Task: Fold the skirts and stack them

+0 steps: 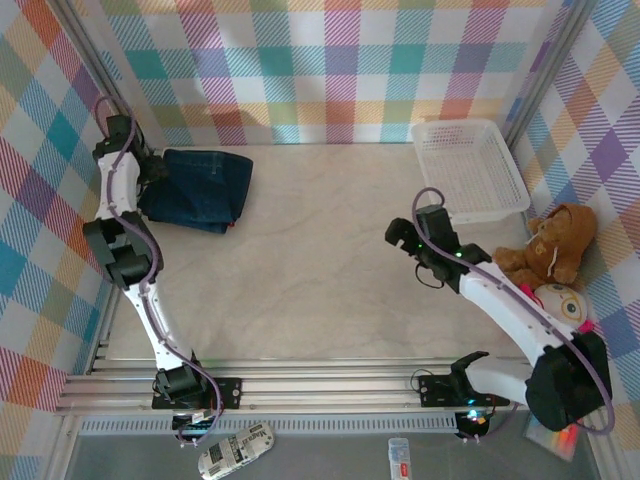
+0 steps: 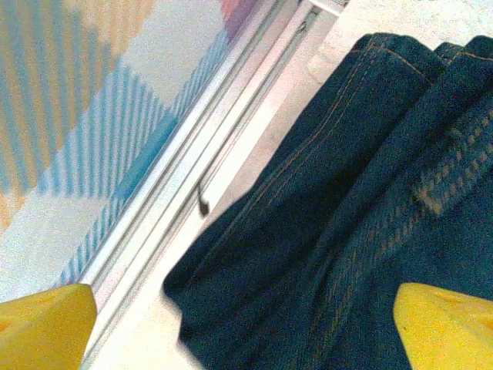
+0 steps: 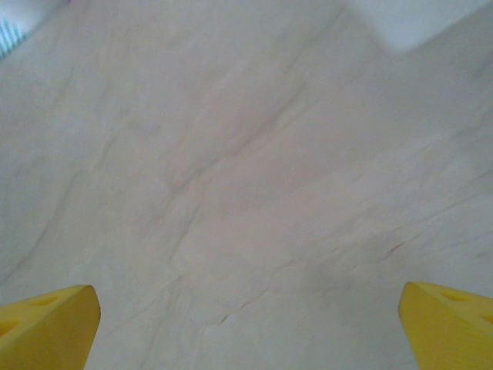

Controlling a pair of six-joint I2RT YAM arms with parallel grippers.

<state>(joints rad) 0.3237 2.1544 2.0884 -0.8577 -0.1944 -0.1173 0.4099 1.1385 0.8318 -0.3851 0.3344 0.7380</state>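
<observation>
Top camera looked down on whole table [image 1: 330,270]; left wrist close over denim [image 2: 331,231], right wrist close over bare table, both patches shared with top.

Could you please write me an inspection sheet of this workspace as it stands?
Surface: pale marbled table, no spills seen.
Job's things: denim skirts folded in a pile at the far left corner.
Clutter: white mesh basket at the far right; teddy bear near it by the right wall.
Grippers: left gripper open above the denim; right gripper open over the table.
Cables: purple cable running along each arm.
Surroundings: plaid cloth walls.
</observation>
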